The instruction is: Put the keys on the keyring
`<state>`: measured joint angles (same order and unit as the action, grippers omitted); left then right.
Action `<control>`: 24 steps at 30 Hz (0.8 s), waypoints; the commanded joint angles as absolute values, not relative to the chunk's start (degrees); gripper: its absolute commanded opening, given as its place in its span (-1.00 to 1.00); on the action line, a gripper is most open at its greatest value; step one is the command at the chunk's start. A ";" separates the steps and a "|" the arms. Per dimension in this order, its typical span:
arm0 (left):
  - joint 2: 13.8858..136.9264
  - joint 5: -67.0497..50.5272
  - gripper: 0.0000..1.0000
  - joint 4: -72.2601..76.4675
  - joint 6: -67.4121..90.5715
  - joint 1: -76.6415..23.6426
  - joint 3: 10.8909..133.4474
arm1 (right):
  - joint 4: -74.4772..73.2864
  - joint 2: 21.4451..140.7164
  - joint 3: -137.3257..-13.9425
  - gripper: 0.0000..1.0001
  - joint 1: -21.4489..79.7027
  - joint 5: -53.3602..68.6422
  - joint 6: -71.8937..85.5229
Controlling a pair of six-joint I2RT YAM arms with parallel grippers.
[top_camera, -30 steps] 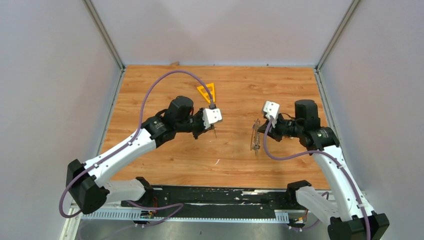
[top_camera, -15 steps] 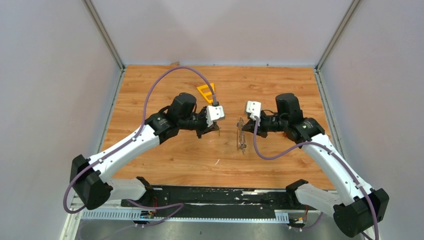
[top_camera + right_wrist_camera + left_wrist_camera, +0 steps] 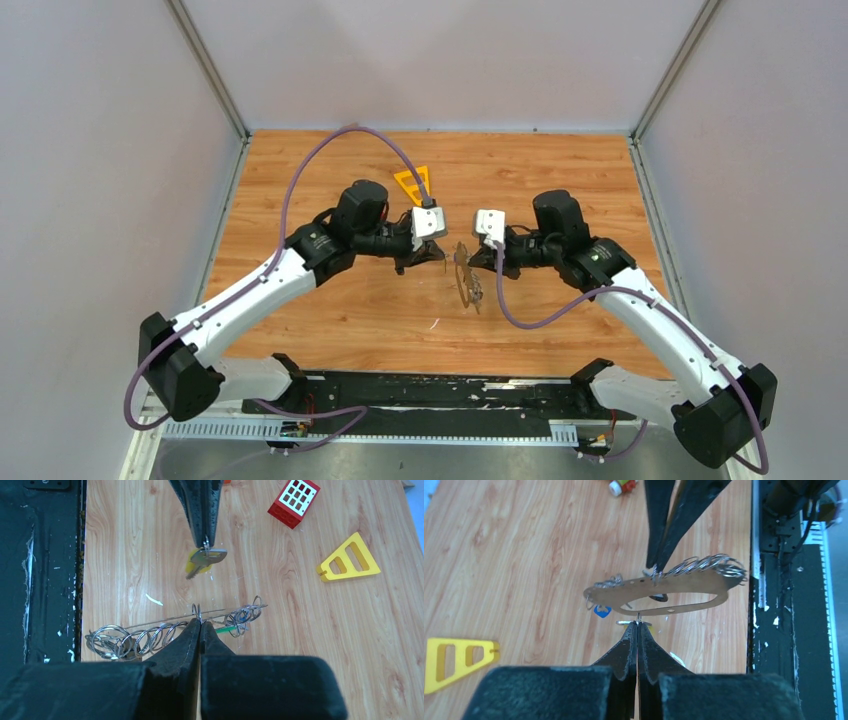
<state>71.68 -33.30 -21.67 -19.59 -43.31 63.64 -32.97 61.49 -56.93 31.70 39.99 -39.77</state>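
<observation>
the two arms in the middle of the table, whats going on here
The right gripper is shut on the keyring, which carries many small rings, above the table. The left gripper faces it, pinching a yellow-tagged silver key by its ring. That key isn't on the keyring yet.

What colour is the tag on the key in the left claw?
Yellow; the key hangs from the left claw, clearest in the right wrist view.
</observation>
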 commanded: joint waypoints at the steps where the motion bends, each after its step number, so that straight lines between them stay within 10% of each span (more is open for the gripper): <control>1: 69.68 -40.55 -1.00 -19.59 -24.66 -43.24 64.04 | -28.22 60.25 -56.74 -1.00 32.05 42.75 -36.45; 24: 75.40 -38.65 -1.00 -24.52 -14.64 -46.14 69.69 | -22.44 59.41 -54.04 -1.00 32.15 40.86 -30.20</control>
